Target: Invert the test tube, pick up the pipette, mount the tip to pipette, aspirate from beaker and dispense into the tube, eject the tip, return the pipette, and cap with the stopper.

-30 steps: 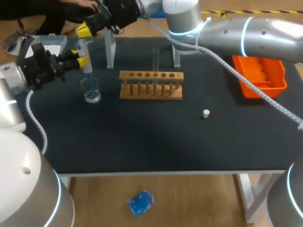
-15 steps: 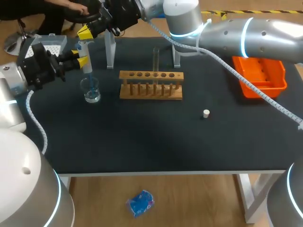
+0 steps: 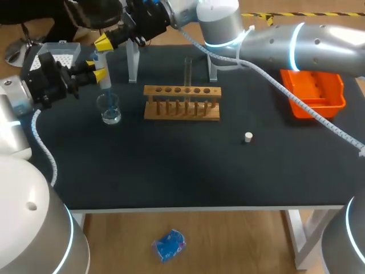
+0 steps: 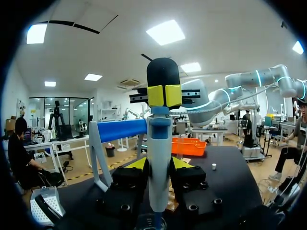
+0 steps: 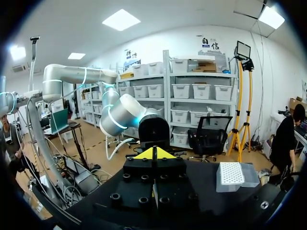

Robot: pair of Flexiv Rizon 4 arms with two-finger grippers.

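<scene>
My left gripper (image 3: 97,69) is shut on the white pipette (image 3: 102,61), holding it upright over the glass beaker (image 3: 109,108). The pipette's blue tip (image 3: 106,85) dips into the beaker. In the left wrist view the pipette (image 4: 159,158) stands between my yellow fingers (image 4: 136,164), with the beaker's rim (image 4: 153,223) just under it. My right gripper (image 3: 103,41) is shut and empty, right above the pipette's top; its yellow tips (image 4: 164,96) sit against the blue plunger cap. A clear test tube (image 3: 187,71) stands upright in the wooden rack (image 3: 181,109). The white stopper (image 3: 248,137) lies on the mat.
A tip box (image 3: 60,53) sits at the far left corner behind my left arm. A grey pipette stand (image 3: 133,61) rises beside the pipette. An orange bin (image 3: 313,91) is at the far right. My right arm stretches across the back of the table.
My right gripper has come down slightly onto the pipette's top. The left gripper, pipette and beaker have stayed where they were.
</scene>
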